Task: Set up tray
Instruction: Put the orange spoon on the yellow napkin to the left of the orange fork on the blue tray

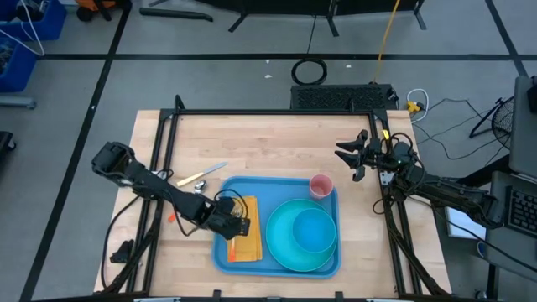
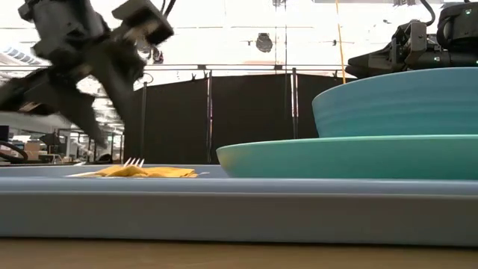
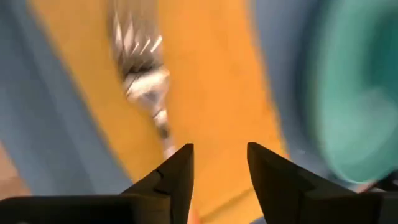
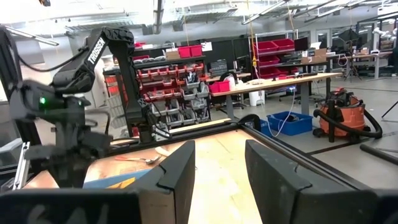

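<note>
One blue rimmed tray carries one yellow napkin, apparently one metal fork; left gripper hovers, parted, empty.

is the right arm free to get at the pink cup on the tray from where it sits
Probably yes. The right hand waits open over bare table past the tray's far right corner, and nothing lies between it and the pink cup. The left hand is busy over the orange napkin.

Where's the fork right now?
The fork lies on the orange napkin at the left end of the blue tray, left of the teal plate. The left gripper hovers open just above its handle.
</note>
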Controlling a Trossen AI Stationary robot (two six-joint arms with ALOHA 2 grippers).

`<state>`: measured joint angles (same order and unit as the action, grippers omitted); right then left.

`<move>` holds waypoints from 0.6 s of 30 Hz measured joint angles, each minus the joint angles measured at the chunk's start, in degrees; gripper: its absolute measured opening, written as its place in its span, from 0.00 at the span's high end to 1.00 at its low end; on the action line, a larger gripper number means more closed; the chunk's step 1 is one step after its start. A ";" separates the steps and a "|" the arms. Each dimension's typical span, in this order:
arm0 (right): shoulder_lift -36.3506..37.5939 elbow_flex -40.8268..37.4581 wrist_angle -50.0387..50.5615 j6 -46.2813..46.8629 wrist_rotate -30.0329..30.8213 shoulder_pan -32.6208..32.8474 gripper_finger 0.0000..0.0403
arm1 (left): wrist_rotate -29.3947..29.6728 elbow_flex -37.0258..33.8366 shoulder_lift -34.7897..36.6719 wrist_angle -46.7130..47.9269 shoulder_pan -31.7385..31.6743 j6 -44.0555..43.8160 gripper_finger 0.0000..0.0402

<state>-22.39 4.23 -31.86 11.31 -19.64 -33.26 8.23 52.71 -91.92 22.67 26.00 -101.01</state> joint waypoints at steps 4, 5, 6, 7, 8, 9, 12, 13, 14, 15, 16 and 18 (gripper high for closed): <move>0.00 0.00 0.01 0.00 0.00 -0.01 0.68 | 9.10 0.15 4.66 0.36 0.13 10.26 0.60; -0.02 0.00 0.00 0.00 0.00 -0.02 0.68 | 12.18 0.17 6.17 0.37 0.50 13.16 0.60; -0.02 0.00 0.00 0.00 -0.02 -0.02 0.68 | 15.16 0.26 7.66 1.26 1.05 15.62 0.59; 0.00 0.00 0.04 0.00 -0.02 -0.01 0.68 | 17.97 0.28 9.16 3.32 1.70 16.97 0.59; 0.00 0.00 0.26 0.00 0.00 -0.02 0.68 | 20.38 0.28 10.63 6.57 2.32 16.99 0.59; -0.02 0.00 0.46 0.00 0.00 -0.01 0.68 | 21.78 0.28 11.95 10.51 2.98 15.56 0.59; 0.00 0.00 0.63 0.00 -0.01 0.00 0.68 | 19.15 0.26 15.56 25.60 4.73 6.44 0.59; 0.00 0.00 0.58 0.00 -0.02 -0.02 0.68 | 16.31 0.26 16.55 30.22 5.13 3.52 0.59; -0.01 0.00 0.48 0.00 0.00 -0.02 0.68 | 13.34 0.22 17.27 33.89 5.40 1.29 0.59; 0.00 0.00 0.50 0.00 -0.02 -0.02 0.68 | 10.44 0.21 17.85 36.28 5.71 0.01 0.59; 0.00 0.00 0.49 0.00 -0.02 -0.02 0.68 | 8.09 0.19 18.40 37.91 5.95 -0.36 0.59; 0.00 0.00 0.47 0.00 -0.02 -0.02 0.68 | 4.80 0.19 19.03 40.25 6.36 -0.01 0.59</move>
<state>-22.39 4.23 -31.39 11.31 -19.66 -33.28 13.03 52.90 -72.88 62.92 32.35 -101.03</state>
